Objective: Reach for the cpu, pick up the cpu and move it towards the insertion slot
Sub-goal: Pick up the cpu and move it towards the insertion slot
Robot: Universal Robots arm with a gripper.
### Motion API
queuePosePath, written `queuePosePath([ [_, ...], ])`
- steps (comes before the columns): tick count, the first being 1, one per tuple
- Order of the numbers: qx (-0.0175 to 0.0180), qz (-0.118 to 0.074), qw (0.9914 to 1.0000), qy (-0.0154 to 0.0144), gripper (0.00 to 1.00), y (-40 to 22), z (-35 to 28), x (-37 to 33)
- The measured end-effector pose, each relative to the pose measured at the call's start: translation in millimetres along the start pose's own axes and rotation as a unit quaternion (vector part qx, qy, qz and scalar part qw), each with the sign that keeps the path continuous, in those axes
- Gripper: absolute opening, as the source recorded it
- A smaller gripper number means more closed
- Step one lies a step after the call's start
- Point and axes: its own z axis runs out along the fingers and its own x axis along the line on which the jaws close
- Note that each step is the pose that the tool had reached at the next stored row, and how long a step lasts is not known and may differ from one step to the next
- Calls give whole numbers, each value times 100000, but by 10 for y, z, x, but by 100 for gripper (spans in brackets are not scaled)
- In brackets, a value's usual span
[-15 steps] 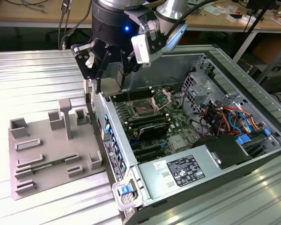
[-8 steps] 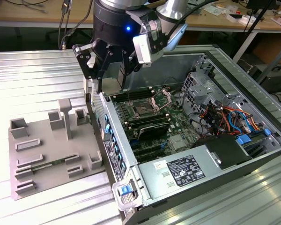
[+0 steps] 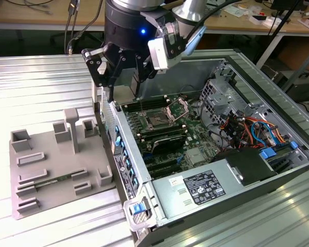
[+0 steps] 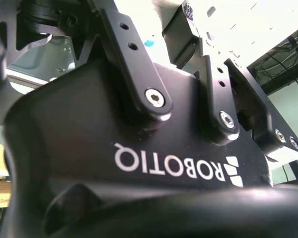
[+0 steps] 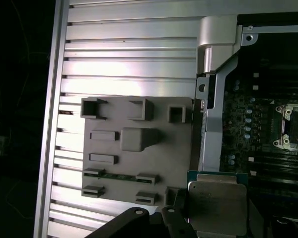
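In the first wrist view the cpu (image 5: 218,206), a flat square chip with a silvery top and a green edge, sits large and close at my black fingers (image 5: 175,218), held above the case wall. In the exterior view my gripper (image 3: 124,96) hangs fingers-down over the case's side toward the exterior view's left, shut on the cpu. The insertion slot (image 3: 157,121), a dark square socket with its shiny frame (image 3: 177,108) swung up, lies on the motherboard to the exterior view's right of the gripper; the insertion slot (image 5: 293,126) also appears in the first wrist view.
A grey fixture plate (image 3: 56,164) with raised square frames lies on the ribbed metal table (image 3: 41,82) beside the open computer case (image 3: 247,67). Memory slots (image 3: 162,141), drive cages, cables (image 3: 252,128) and a power supply (image 3: 195,188) crowd the case. The gripper's black housing (image 4: 89,129) is seen close up.
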Motion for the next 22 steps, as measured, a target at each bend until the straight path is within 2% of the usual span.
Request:
queuePosePath([
  [14, 0, 3, 100000, -2, 55, -7, 15, -66],
  [22, 0, 3, 100000, 3, 55, -14, 22, -132],
])
